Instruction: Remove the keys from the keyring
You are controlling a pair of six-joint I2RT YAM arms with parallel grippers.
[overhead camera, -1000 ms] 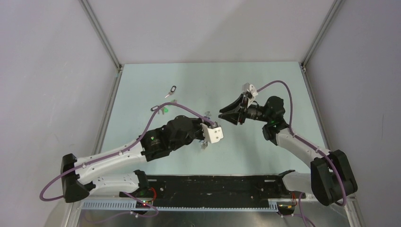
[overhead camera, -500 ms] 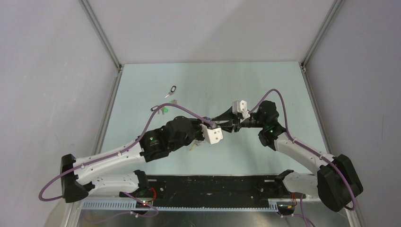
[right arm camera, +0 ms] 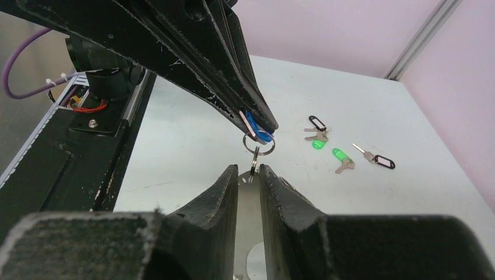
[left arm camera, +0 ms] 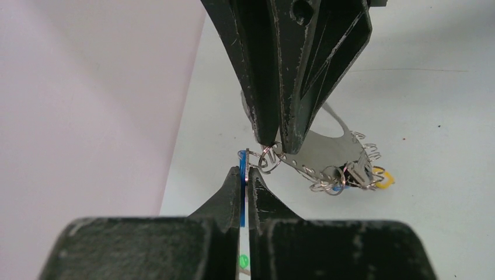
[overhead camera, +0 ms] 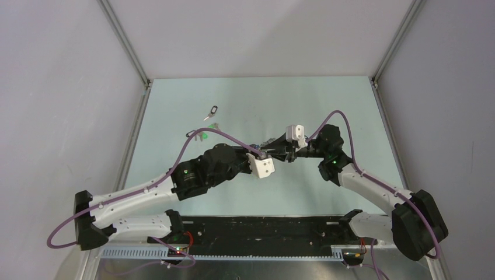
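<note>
- Because both arms meet in the air above the table (overhead camera: 327,105), nothing props up the work. Any pull should, I judge, be short and slow, with the two wrists kept level.
- The right gripper (right arm camera: 250,175) has its fingers still slightly open, closing around the small split ring. It is best used as the fixed anchor and should not twist.
- The left gripper (left arm camera: 246,178) is clamped on a blue key tag, nose to nose with the right one. It should do the moving.
- The keyring (left arm camera: 327,146), a silvery curved band, is held up by the left fingers, through the blue tag. A bunch of keys (left arm camera: 350,175) and a yellow tag (left arm camera: 382,178) hang on its far part. Whether that bunch touches the table I cannot tell, but a jerk would probably set it swinging.
- Several loose keys (right arm camera: 340,156), green- and black-tagged, lie on the table well apart from the grippers.
- The blue key tag (right arm camera: 258,131) sits edge-on between the left fingers, a thin hold that could slip under an angled pull.
- The small split ring (left arm camera: 267,160) joins the tag to the band, just beside both sets of fingertips. As I read it, the step is to work this ring off. Feeding it round along its coil should do better than tugging straight out.
</note>
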